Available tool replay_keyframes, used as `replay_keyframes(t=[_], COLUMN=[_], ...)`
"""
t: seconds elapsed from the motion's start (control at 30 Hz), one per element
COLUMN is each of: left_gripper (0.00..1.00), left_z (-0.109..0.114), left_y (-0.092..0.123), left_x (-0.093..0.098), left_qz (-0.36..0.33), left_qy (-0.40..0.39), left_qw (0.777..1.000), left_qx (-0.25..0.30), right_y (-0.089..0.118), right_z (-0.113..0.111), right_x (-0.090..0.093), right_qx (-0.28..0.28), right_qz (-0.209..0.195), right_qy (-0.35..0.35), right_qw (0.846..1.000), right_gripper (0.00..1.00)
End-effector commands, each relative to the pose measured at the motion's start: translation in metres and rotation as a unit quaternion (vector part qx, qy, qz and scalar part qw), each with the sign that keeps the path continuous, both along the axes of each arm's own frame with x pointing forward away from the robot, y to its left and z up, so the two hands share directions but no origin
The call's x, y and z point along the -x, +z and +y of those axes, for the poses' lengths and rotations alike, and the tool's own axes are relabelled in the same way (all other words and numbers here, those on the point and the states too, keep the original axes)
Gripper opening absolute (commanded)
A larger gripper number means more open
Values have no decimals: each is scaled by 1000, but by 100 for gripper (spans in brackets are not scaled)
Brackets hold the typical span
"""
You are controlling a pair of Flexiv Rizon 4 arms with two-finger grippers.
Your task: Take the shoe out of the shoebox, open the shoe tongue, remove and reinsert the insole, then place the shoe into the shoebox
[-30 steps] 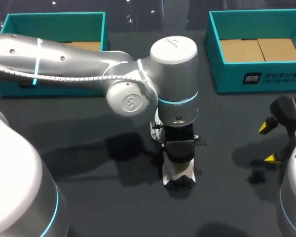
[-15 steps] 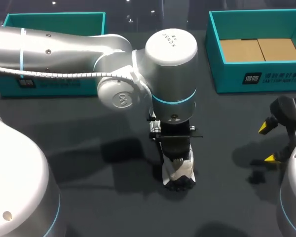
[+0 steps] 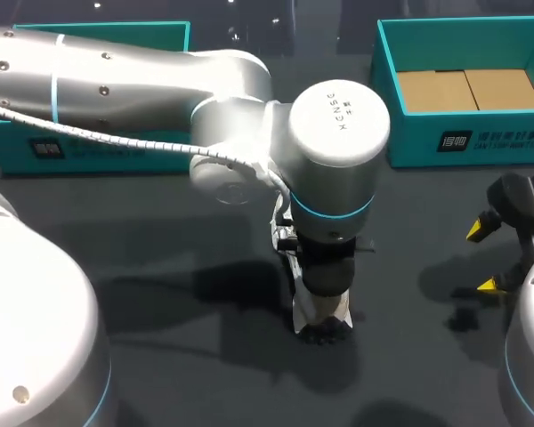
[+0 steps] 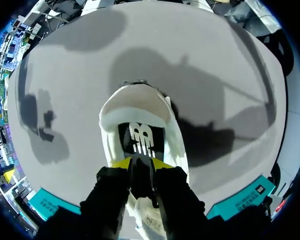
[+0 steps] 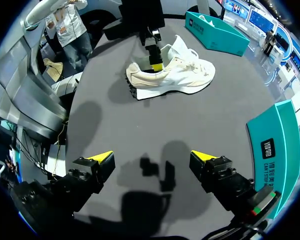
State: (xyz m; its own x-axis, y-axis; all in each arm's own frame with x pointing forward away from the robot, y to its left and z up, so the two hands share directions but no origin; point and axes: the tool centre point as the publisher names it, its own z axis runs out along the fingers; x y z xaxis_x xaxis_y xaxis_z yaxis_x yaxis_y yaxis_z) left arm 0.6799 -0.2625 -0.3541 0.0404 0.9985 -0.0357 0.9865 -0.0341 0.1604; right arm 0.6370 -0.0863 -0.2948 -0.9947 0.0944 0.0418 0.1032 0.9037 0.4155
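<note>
While it stands on its sole at the table's (image 3: 160,356) middle, the white sneaker (image 3: 325,322) has its tongue (image 4: 140,140) pinched between the closed fingers of the left gripper (image 4: 141,162). Right gripper (image 5: 152,157): fingers spread, grasping nothing, near the right edge. Teal shoeboxes: left shoebox (image 3: 98,27) and right shoebox (image 3: 409,133) at the far corners.

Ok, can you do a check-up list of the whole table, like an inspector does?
Surface: dark table, with arm shadows on it.
Job's things: white shoe stands on its sole mid-table, outside both boxes. Left shoebox is partly hidden by the arm. Right shoebox is open, its brown floor showing.
Clutter: nothing seen.
Grippers: left gripper is down at the shoe's opening. Right gripper is open, away from the shoe, holding nothing.
Cables: ribbed cable runs along the left arm.
Surroundings: a person and display screens beyond the table.
</note>
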Motion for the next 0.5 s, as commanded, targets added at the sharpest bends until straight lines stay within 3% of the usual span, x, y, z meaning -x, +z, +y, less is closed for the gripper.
replay_keyframes(t=[0.03,0.33,0.5], left_gripper=[28,30,37], left_z=[-6,-1,2], left_y=[-4,-3,-1], left_x=[1,-12,-14], left_qz=[-8,-20,-21], left_qy=[4,25,28], left_qw=[1000,999,999], left_qx=[-11,-16,-15], right_y=[0,0,0], right_z=[0,0,0], right_x=[2,2,2], right_qx=[2,2,2], right_qz=[-2,-2,-2], right_qy=[-1,-1,-1], right_qw=[1000,1000,1000], right_gripper=[100,100,100])
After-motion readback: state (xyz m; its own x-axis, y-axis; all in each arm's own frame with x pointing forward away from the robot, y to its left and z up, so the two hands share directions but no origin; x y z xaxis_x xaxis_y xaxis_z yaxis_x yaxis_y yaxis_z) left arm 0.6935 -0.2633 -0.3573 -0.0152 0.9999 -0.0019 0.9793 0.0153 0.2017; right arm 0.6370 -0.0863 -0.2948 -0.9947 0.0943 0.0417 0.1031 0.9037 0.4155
